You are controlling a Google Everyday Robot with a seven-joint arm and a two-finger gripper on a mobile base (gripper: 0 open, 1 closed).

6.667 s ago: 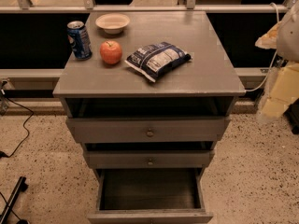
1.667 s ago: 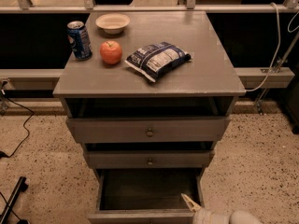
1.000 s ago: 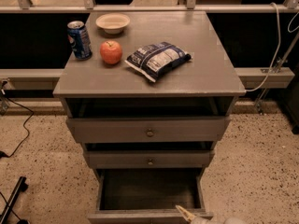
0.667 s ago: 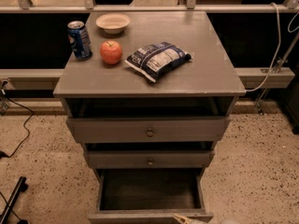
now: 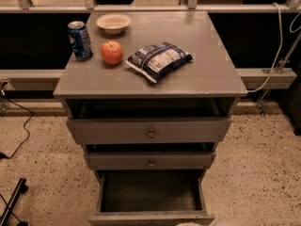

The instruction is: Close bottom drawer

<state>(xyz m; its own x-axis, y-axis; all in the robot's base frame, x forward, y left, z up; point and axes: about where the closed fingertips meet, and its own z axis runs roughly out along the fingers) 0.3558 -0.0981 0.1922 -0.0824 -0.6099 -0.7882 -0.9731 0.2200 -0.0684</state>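
The bottom drawer of the grey cabinet is pulled far out, and its dark plain inside is empty. Its front lies at the bottom edge of the camera view, with the knob cut off below it. The top drawer and the middle drawer each stand a little way out. Only a pale sliver of my gripper shows at the bottom edge, just in front of the right half of the bottom drawer's front.
On the cabinet top are a blue soda can, a red apple, a white bowl and a dark chip bag. A black cable and a black leg lie on the speckled floor at the left. A low ledge runs behind.
My gripper has sunk from the drawer's front right corner down to the bottom edge of the view, where almost none of it shows. The drawers have not moved.
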